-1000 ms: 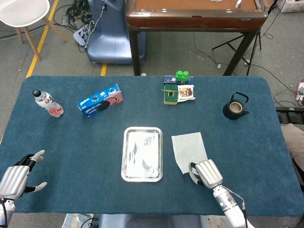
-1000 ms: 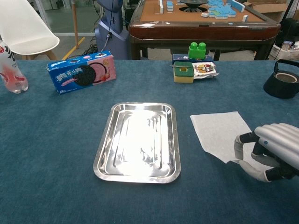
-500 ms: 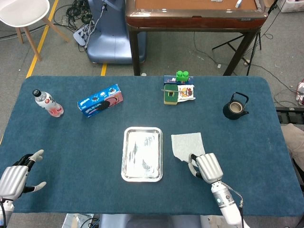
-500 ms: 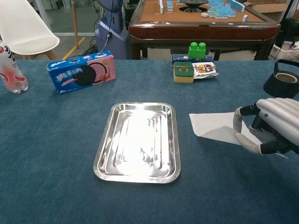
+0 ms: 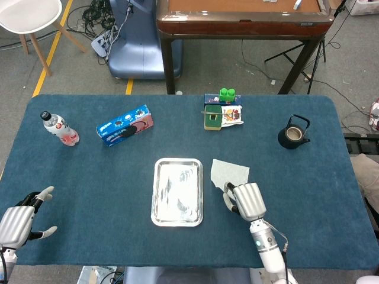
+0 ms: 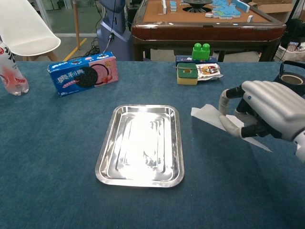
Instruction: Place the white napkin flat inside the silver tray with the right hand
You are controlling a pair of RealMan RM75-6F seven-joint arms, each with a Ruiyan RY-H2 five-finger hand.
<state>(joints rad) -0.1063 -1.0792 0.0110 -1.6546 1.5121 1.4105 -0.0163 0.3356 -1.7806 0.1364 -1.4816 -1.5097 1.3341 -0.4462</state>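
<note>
The white napkin (image 5: 228,172) (image 6: 206,116) hangs lifted off the blue table, just right of the silver tray (image 5: 177,219) (image 6: 107,162). My right hand (image 5: 244,200) (image 6: 259,116) pinches the napkin's near edge between thumb and fingers and holds it above the cloth. The tray lies empty at the table's centre, about a hand's width left of the napkin. My left hand (image 5: 21,220) rests at the table's front left corner, fingers spread, holding nothing. The chest view does not show it.
A blue cookie box (image 5: 125,125) (image 6: 83,73) and a water bottle (image 5: 58,128) lie at the back left. Green blocks with a small packet (image 5: 222,110) (image 6: 196,64) sit behind the tray. A black teapot (image 5: 294,132) (image 6: 290,81) stands at the right.
My right hand has lifted the napkin off the table and carried it left, toward the tray. The left hand has stayed put.
</note>
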